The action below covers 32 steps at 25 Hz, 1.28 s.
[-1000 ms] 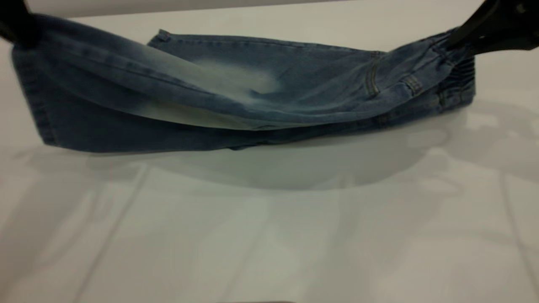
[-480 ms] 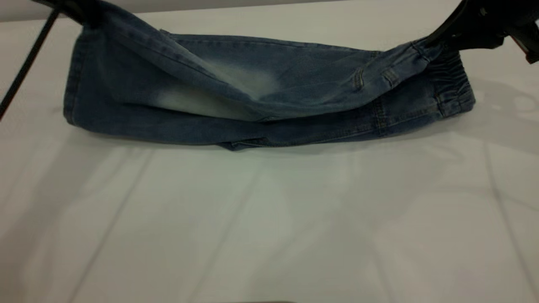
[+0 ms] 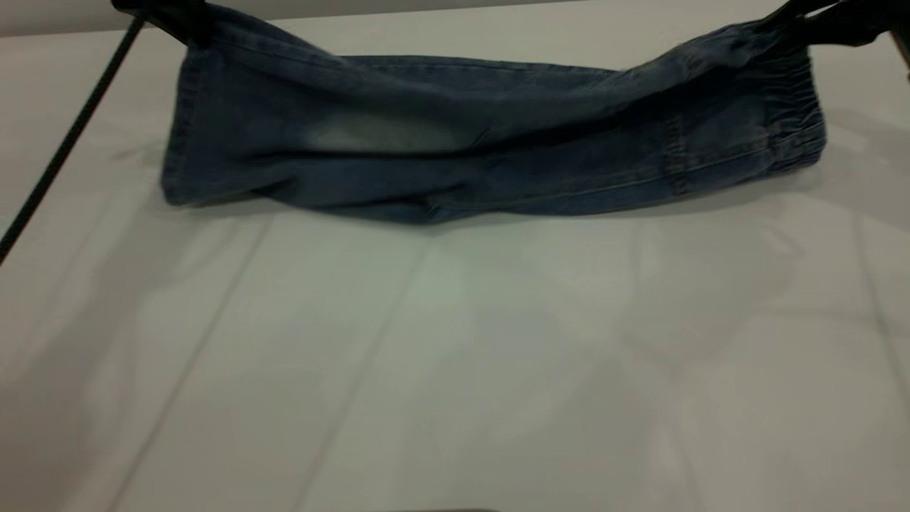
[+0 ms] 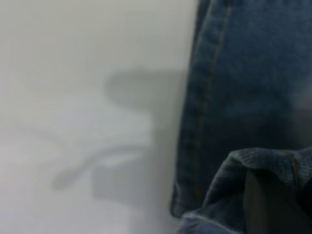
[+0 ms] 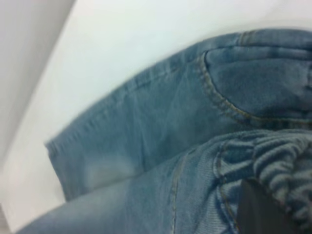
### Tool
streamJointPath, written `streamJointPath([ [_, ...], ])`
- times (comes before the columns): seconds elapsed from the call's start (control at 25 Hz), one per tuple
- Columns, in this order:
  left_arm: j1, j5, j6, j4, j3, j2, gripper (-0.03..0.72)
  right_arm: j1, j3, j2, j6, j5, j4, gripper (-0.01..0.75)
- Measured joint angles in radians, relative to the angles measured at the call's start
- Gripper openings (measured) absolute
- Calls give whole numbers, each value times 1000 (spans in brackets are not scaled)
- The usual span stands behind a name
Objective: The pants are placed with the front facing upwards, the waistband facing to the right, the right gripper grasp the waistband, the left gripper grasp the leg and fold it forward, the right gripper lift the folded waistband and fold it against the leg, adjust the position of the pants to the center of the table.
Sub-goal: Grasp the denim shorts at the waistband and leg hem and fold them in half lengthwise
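Since the earlier frame we have carried both ends of the pants [image 3: 490, 153] farther back, so the near half now hangs over the far half.

We clench the leg hem with the left gripper [image 3: 167, 13] at the far left, and the right gripper [image 3: 817, 16] is clamped on the waistband [image 3: 793, 92] at the far right. Between the two grips the denim sags in a long band, its lower edge lying on the far part of the table [image 3: 455, 370]. One pale faded oval [image 3: 384, 134] shows on the near face, left of centre. From the left wrist view we see the stitched hem [image 4: 200, 122] beside bare tabletop; the right wrist view shows puckered elastic over a curved pocket seam [image 5: 219, 97].
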Motion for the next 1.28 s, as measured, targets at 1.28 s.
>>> streamJointPath([
  [1.28,1,-97,-55,0,-279,288,36,-25,-68,173,114,-13,264,62],
])
